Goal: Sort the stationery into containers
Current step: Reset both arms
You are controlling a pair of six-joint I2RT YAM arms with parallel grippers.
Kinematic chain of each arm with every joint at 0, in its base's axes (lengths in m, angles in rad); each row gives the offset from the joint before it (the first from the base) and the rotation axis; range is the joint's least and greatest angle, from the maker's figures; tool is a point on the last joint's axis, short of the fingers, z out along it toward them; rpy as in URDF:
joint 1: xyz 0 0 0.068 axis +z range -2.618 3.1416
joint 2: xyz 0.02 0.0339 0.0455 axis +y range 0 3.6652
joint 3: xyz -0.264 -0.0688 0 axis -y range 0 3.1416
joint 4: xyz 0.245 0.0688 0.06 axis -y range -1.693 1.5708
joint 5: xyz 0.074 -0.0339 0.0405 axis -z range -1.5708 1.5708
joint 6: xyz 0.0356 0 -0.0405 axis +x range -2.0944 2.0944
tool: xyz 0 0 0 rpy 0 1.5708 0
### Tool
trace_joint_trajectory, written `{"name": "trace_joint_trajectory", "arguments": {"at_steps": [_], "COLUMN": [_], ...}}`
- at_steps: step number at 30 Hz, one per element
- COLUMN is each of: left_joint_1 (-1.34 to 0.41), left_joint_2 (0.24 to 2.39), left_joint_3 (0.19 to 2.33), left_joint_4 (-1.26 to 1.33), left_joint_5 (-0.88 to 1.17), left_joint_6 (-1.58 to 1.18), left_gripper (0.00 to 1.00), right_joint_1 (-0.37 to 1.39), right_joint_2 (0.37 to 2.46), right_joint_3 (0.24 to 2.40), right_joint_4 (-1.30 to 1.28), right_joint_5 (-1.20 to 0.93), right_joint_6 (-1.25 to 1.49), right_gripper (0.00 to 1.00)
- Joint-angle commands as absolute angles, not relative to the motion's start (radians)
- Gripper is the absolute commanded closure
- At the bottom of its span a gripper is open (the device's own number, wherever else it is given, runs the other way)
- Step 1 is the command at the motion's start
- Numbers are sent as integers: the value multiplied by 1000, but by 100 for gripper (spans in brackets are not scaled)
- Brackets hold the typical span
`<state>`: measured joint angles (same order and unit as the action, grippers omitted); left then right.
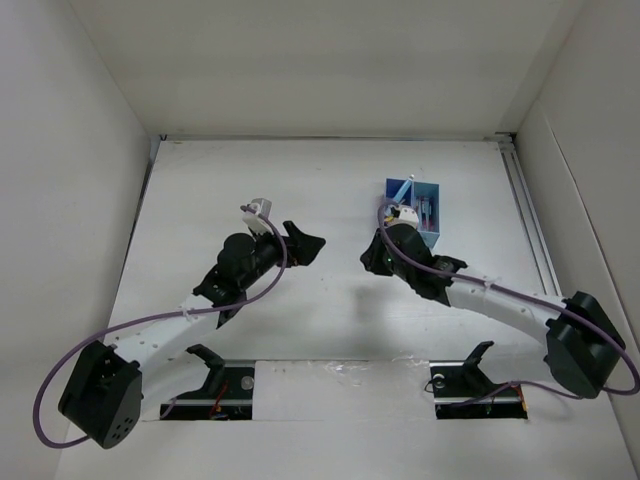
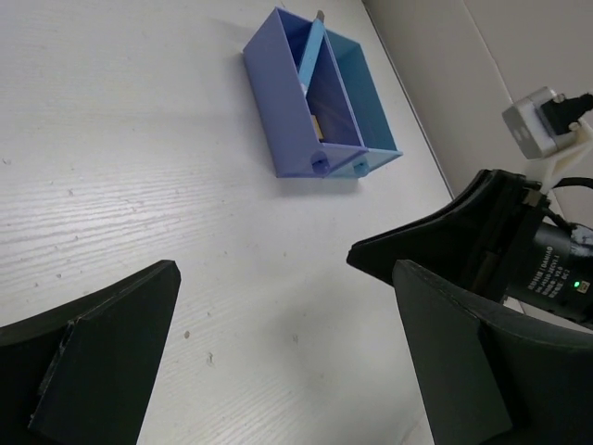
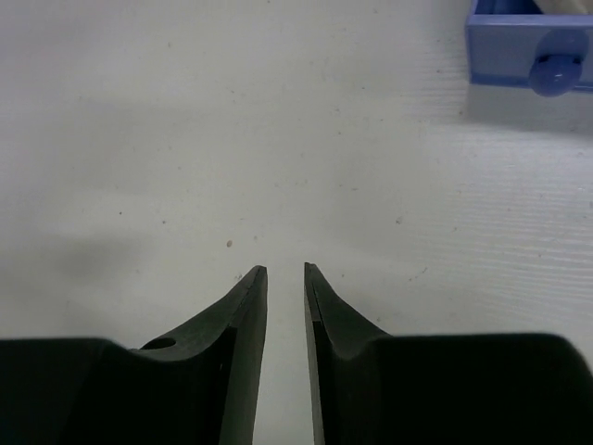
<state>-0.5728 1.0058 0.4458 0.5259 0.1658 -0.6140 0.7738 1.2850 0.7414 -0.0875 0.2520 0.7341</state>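
Observation:
The blue compartment box (image 1: 437, 205) stands at the back right of the table. It also shows in the left wrist view (image 2: 278, 102), and one corner shows in the right wrist view (image 3: 519, 46). A light blue pen (image 1: 404, 189) leans inside it, red-and-white pens (image 1: 428, 211) lie in its right section, and a beige block (image 2: 318, 123) shows at the bottom. I see no stationery loose on the table. My left gripper (image 1: 305, 245) (image 2: 285, 269) is wide open and empty over bare table. My right gripper (image 1: 370, 260) (image 3: 285, 269) is near the box's front left, nearly closed and empty.
White walls enclose the table (image 1: 330, 180) on the left, back and right. My two grippers are about a hand's width apart at mid-table. The right arm's black finger (image 2: 435, 232) and its wrist camera (image 2: 542, 120) sit close to my left gripper's right finger.

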Motion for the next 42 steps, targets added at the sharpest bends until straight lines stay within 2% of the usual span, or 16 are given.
{"name": "trace_joint_trajectory", "arguments": {"at_steps": [1, 6, 8, 11, 17, 21, 22, 24, 27, 28, 29, 30, 31, 38, 42], "left_joint_1": [-569, -569, -569, -569, -569, -569, -560, -560, -560, -560, -560, -560, -560, -560, -560], "left_joint_2": [999, 973, 957, 928, 858, 834, 834, 834, 844, 844, 853, 853, 853, 822, 822], "left_joint_3": [486, 486, 486, 486, 450, 440, 431, 420, 411, 411, 402, 402, 402, 354, 354], "left_joint_4": [521, 545, 520, 497, 456, 456, 468, 482, 492, 505, 505, 505, 505, 560, 571], "left_joint_5": [143, 164, 155, 126, 6, -57, -69, -100, -110, -124, -124, -124, -124, -115, -95], "left_joint_6": [-634, -631, -620, -591, -595, -606, -606, -620, -611, -597, -597, -580, -571, -549, -540], "left_gripper": [1, 1, 1, 1, 1, 1, 1, 1, 1, 1, 1, 1, 1, 1, 1], "right_joint_1": [775, 738, 727, 715, 739, 788, 798, 811, 811, 811, 811, 811, 821, 839, 839], "right_joint_2": [1207, 1137, 1100, 1080, 1227, 1403, 1422, 1449, 1473, 1483, 1483, 1483, 1483, 1373, 1351], "right_joint_3": [726, 690, 670, 661, 705, 762, 771, 784, 793, 793, 793, 793, 781, 707, 698], "right_joint_4": [-25, -25, -25, -8, 54, 54, 54, 63, 74, 74, 74, 86, 98, 167, 178], "right_joint_5": [299, 348, 357, 299, 91, 80, 71, 61, 37, 22, 21, 8, 8, 84, 95], "right_joint_6": [741, 772, 784, 775, 706, 664, 644, 629, 606, 606, 595, 595, 595, 595, 595], "right_gripper": [70, 58, 47, 38, 34, 38, 42, 46, 63, 73, 91, 98, 100, 100, 71]}}
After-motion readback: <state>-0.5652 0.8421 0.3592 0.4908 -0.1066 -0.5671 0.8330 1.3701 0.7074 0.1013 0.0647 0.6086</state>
